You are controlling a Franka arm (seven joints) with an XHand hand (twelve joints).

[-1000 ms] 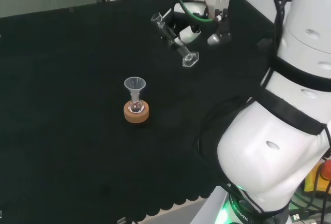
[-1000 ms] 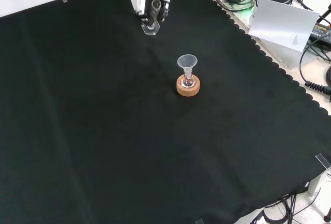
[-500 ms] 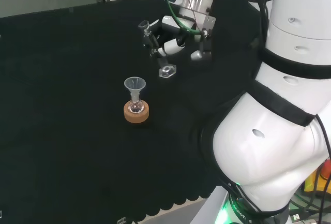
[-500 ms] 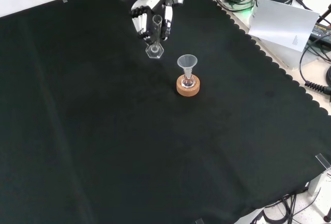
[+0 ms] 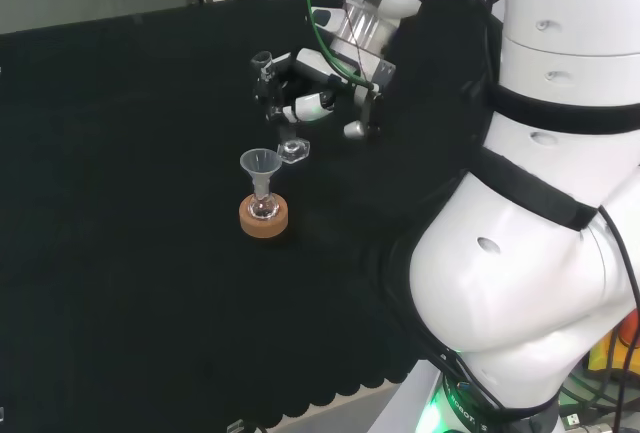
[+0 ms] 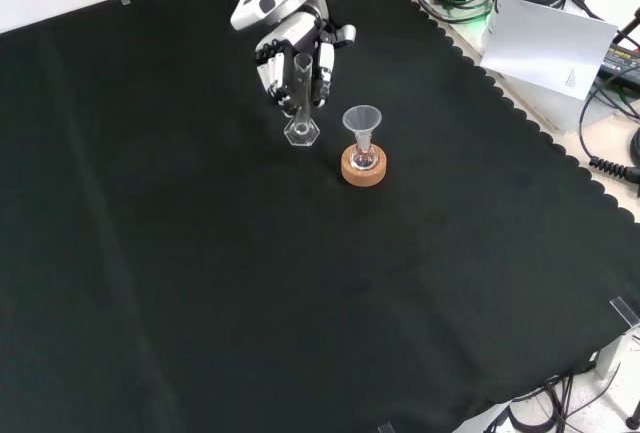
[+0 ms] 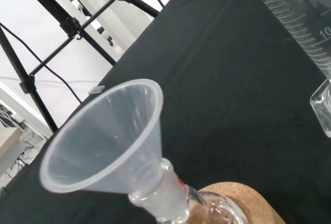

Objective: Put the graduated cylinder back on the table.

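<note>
My hand [image 5: 318, 86] [image 6: 290, 48] is shut on a clear glass graduated cylinder [image 5: 278, 103] [image 6: 302, 101]. The cylinder stands nearly upright, its hexagonal foot [image 5: 293, 150] [image 6: 301, 134] low over the black cloth; whether the foot touches the cloth I cannot tell. In the wrist view the cylinder's marked wall [image 7: 297, 17] shows close beside a funnel. A clear funnel [image 5: 261, 165] [image 6: 362, 121] [image 7: 103, 141] sits in a small flask on a cork ring [image 5: 264, 217] [image 6: 362, 168] [image 7: 240, 203], just in front of the cylinder in the head view.
The arm's white links [image 5: 540, 203] fill the right of the head view. The cloth's scalloped edge [image 6: 520, 113] runs along the right of the front view, with a sheet of paper [image 6: 545, 43] and cables beyond it.
The hand has carried the cylinder down and toward the funnel, leftward in the head view. The cylinder has swung from tilted to nearly upright.
</note>
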